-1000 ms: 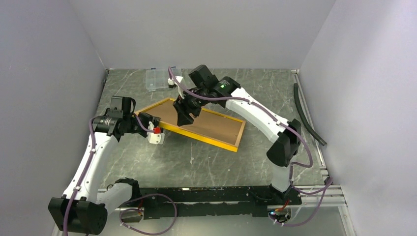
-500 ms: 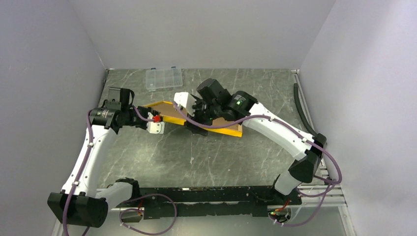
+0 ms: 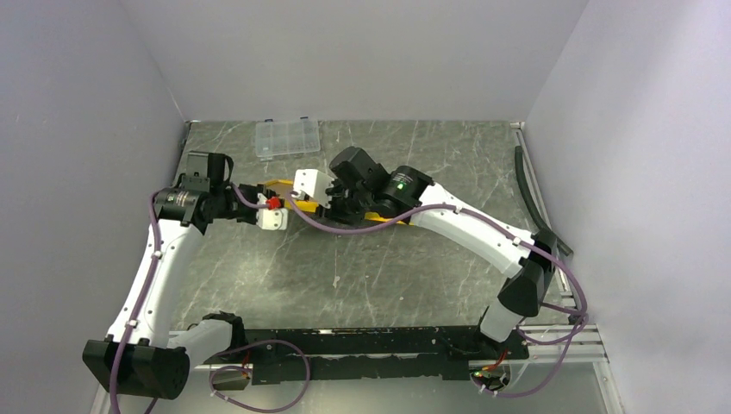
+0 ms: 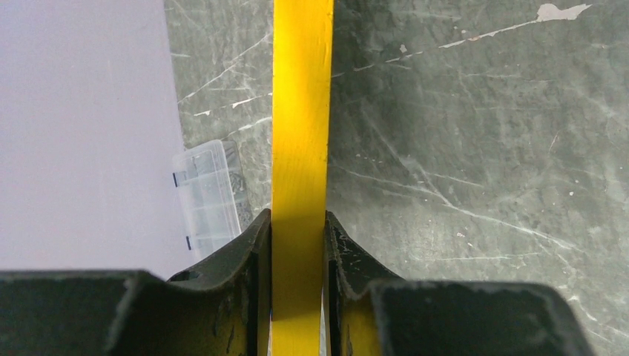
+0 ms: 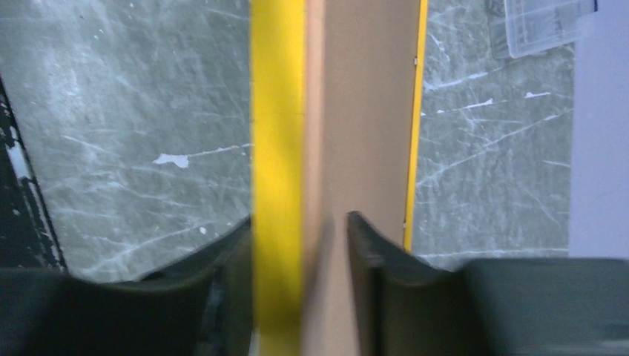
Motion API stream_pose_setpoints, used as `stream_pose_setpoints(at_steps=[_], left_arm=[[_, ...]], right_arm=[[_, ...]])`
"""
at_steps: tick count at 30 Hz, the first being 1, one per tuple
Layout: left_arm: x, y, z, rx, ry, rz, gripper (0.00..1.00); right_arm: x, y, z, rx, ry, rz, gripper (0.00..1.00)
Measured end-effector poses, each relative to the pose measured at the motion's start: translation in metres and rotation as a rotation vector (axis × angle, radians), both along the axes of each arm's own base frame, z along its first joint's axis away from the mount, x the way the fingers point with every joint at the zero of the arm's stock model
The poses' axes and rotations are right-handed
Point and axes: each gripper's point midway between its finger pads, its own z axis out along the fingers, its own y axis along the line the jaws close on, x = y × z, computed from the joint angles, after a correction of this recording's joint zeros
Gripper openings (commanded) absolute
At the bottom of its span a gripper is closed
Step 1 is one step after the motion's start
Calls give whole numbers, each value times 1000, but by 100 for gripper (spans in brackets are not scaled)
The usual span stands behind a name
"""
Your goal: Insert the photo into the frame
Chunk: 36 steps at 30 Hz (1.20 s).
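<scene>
My left jaws are clamped on the yellow rim of the frame (image 4: 300,111), both inner faces pressed against it with no gap showing. My right jaws straddle another stretch of that rim, one on the yellow side and one over the brown back (image 5: 363,111). That view is blurred, so I cannot tell whether they pinch it or only stand around it.

The frame sits toward the far-left part of the desk (image 3: 388,285), tipped up steeply so the overhead view sees it almost edge-on, just near of the clear compartment box (image 3: 287,137) at the far edge. Whether its lower edge rests on the desk I cannot tell. The photo shows in none of my views.

I judge this step to be passing the frame over to the right jaws, held upright. To do it well, I should seat the right jaws square on the rim before they take any weight. Both wrists should then keep still together so the thin rim is not twisted. I should keep it upright, well apart from the box, and let go with the left jaws only once the right ones hold it steady.
</scene>
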Motion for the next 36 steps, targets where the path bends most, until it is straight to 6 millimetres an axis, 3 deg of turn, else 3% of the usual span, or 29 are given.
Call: stream_pose_setpoints(at_steps=[3,8,10,16,20,23,25,29,31,36], left_arm=[[2,1,3,-13,2,19,35],[0,-1,7,-54,35,57,82],[-3,-1,12,-78,52,78,93],[0,2,42,-151,50,157,94],[9,27,48,-211,73,274,94],[25,47,65,-287,71,358,94],[30,55,69,-319,104,402,94],[41,59,67,-389,232,477,94],[47,58,61,-413,311,508,94],[52,56,36,-456,499,565,94]], right_arm=[[0,2,1,-4,-21,7,15],[4,8,9,5,-21,-6,12],[6,11,13,18,-9,-22,13],[9,17,34,89,61,-77,14],[12,13,42,158,144,-109,13],[31,3,52,255,225,-132,10],[54,-12,62,322,234,-183,10],[101,-68,71,460,257,-402,10],[112,-97,71,504,274,-512,11],[123,-146,71,613,305,-693,11]])
